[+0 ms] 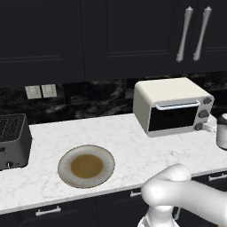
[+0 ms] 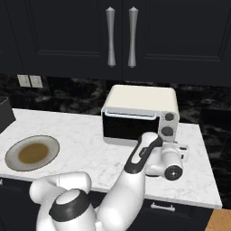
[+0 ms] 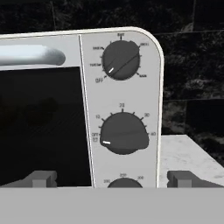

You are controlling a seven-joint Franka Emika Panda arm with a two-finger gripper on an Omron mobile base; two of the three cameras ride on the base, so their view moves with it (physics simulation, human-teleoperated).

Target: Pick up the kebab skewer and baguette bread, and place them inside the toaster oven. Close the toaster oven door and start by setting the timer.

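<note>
Left base view: the oven [image 1: 170, 106] stands shut at the counter's [image 1: 128, 146] back right, the plate [image 1: 86, 166] bare.
Right base view: the gripper [image 2: 177, 155] hangs just before the oven's knob column.
Hand view: jaws wide, holding nothing; the timer knob [image 3: 124, 133] lies dead ahead, centred between the fingertips [image 3: 41, 178], slightly above them, pointer near off

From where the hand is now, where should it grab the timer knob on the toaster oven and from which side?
Take the middle knob by its round rim, straight on from the front. It bulges from the toaster oven panel's right strip, and the open pincer already faces that strip with fingertips wide apart.
</note>
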